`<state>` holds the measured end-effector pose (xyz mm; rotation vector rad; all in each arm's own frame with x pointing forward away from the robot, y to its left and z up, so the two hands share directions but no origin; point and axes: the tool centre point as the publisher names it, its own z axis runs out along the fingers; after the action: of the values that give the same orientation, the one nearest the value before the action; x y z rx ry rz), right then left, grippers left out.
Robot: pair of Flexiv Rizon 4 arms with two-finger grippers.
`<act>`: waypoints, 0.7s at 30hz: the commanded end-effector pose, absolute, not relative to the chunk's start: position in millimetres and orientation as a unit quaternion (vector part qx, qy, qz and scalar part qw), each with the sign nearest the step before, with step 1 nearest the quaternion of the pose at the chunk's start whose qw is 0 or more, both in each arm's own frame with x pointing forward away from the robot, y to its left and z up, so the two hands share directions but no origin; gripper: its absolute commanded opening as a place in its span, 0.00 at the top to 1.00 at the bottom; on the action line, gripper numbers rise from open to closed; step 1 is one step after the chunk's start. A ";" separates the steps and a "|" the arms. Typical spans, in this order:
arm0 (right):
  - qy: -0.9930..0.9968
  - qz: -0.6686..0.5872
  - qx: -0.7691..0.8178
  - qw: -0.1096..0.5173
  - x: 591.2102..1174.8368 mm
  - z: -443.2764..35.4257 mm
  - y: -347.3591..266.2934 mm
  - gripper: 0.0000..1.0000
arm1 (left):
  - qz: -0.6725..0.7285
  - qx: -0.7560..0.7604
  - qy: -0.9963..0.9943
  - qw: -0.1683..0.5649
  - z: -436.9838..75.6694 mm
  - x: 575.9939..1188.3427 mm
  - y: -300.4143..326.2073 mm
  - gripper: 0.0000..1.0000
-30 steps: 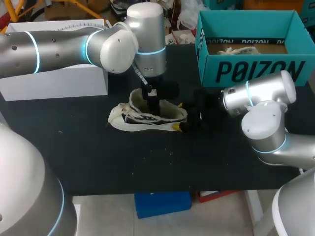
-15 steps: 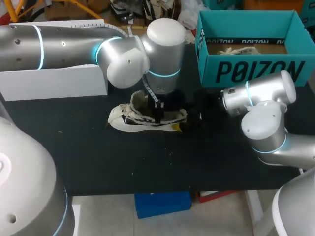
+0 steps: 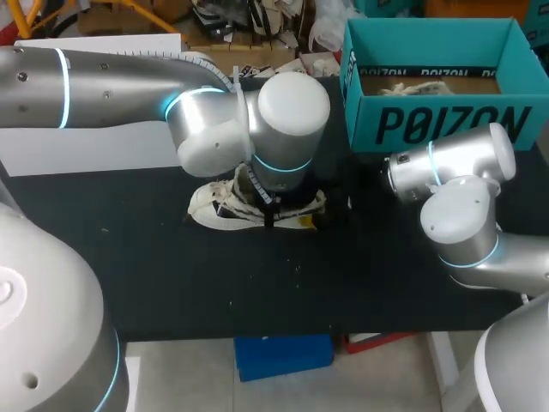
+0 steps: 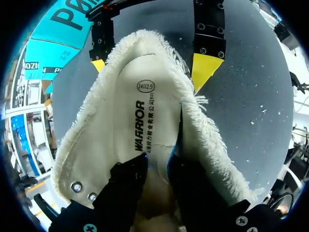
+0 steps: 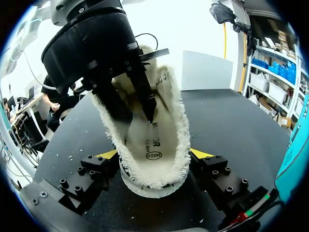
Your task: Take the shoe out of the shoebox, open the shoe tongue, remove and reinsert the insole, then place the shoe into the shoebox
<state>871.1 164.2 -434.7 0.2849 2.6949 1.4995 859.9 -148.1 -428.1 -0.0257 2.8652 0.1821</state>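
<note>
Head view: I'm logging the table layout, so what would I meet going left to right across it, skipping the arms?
White rectangular box → white fleece-lined sneaker → teal cardboard shoebox.

Left arm (image 3: 129,77) swung rightward, lower over shoe (image 3: 214,208); left claw (image 4: 157,163) sunk deeper into its opening.

Left pincer (image 4: 158,165): pointing down, fingers pinched together | Right pincer (image 5: 154,154): low, level, clamping shoe (image 5: 154,126) heel
</note>
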 end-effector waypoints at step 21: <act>0.871 0.483 0.093 0.022 872.2 -436.3 164.0 1.00 | -0.005 -0.008 0.978 0.210 -453.6 878.5 -124.2 1.00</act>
<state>871.6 166.0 -434.1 0.2855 2.6949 1.4999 866.4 -136.6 -428.9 -0.0369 2.6936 0.0169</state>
